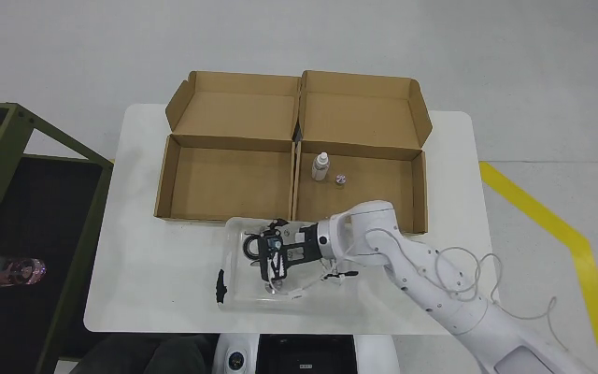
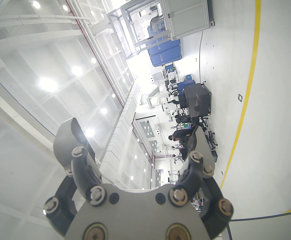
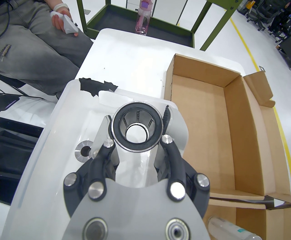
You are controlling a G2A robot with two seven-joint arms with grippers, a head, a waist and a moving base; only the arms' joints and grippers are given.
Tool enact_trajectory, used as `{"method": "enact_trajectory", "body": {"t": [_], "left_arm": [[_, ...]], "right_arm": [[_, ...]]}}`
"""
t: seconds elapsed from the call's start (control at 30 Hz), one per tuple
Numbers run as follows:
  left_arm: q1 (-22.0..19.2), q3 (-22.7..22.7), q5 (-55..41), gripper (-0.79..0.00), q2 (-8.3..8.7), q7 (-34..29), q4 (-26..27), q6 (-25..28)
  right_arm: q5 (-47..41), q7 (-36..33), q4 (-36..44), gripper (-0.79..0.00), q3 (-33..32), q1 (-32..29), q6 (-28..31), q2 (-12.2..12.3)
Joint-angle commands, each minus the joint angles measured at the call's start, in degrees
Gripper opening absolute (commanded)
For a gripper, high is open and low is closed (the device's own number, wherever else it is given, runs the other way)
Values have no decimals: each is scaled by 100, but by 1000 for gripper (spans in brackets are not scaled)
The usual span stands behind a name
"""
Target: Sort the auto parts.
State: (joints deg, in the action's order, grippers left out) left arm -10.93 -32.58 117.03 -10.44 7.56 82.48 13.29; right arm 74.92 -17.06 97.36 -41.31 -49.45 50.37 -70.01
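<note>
The right gripper (image 3: 137, 123) has its fingers clamped on a silver metal cylinder bearing with a black end ring (image 3: 137, 127), held over the translucent white plastic tray (image 3: 43, 150) (whether it touches the tray's floor is unclear). A small silver metal bushing (image 3: 84, 151) lies inside the tray. Two open brown cardboard boxes (image 1: 224, 182) stand just beyond the tray. The left gripper (image 2: 134, 130) has its fingers spread apart, holding nothing.

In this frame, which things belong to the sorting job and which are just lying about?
Job: right gripper, shut on the bearing sleeve; metal bushing in the clear tray; empty cardboard box; second box holding a white bottle and small round part.
Lying about: black tape on the tray rim; pink bottle on the green cart.
</note>
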Motion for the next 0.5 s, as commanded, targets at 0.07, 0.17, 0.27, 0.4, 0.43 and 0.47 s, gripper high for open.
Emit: {"method": "enact_trajectory", "body": {"t": [0.07,0.17,0.27,0.4,0.43,0.47], "left_arm": [[0,0,0,0,0,0,0,0],[0,0,0,0,0,0,0,0],[0,0,0,0,0,0,0,0],[0,0,0,0,0,0,0,0],[0,0,0,0,0,0,0,0],[0,0,0,0,0,0,0,0]], "right_arm": [[-26,-6,51,-785,-88,82,-36,-6],[-43,3,65,-785,-141,156,-98,-19],[-59,5,40,-785,-172,252,-144,-40],[-96,24,-69,-785,-167,418,-217,-86],[-107,36,-106,-785,-161,466,-243,-101],[-118,42,-152,-785,-148,514,-265,-117]]}}
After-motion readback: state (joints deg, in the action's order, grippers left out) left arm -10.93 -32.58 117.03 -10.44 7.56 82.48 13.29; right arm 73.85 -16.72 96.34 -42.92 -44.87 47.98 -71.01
